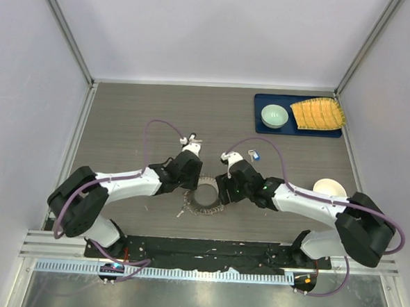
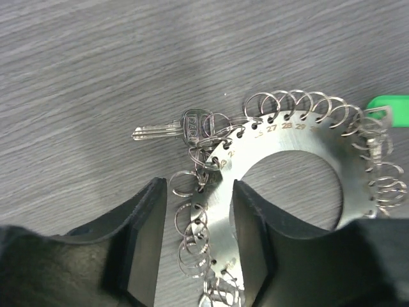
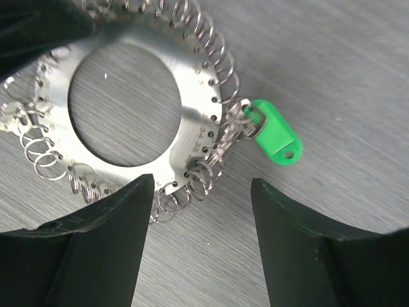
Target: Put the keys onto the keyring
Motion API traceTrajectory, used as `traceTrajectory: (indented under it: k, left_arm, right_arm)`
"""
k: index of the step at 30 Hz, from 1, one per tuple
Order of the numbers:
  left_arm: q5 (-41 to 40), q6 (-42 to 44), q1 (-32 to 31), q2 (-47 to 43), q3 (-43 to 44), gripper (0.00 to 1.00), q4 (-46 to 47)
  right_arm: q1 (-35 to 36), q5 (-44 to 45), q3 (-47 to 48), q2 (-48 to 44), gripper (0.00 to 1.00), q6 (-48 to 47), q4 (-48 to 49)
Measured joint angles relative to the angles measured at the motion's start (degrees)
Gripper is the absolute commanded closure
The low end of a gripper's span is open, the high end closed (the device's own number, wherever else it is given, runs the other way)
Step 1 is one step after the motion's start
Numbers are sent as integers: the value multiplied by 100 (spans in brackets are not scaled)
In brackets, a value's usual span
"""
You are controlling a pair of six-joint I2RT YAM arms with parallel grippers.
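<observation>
Key-threading step in hand. Left gripper (image 2: 198, 211) spread, hovering astride keyring (image 2: 281, 137) rim, pinching nothing. Right gripper (image 3: 201, 192) spread likewise; green key (image 3: 276, 132) lying just beyond its fingertips, touching keyring rim. Next, judging: fine pinch on green key, keyring steadied.

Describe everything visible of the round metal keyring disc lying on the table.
The flat silver metal keyring disc has a large round central hole and numbered rim holes strung with small wire loops. It lies flat on the grey wood-grain table. A silver metal key is hooked on one loop, a green plastic tag on another.
</observation>
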Motion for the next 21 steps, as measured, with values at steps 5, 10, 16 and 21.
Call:
traceTrajectory:
  k: [5, 10, 16, 21]
  left_arm:
    - [-245, -83, 2, -839, -190, 41, 4]
    - [-704, -520, 2, -1425, -297, 50, 39]
    - [-868, -1185, 11, -999, -267, 54, -50]
    - [-846, -1349, 11, -496, -144, 68, -92]
  right_arm:
    - [-4, 315, 291, -378, 31, -103, -286]
    - [-4, 492, 584, -363, 31, -247, -334]
    - [-7, 551, 706, -188, 31, -321, -308]
    - [-4, 551, 706, -151, 31, -354, -302]
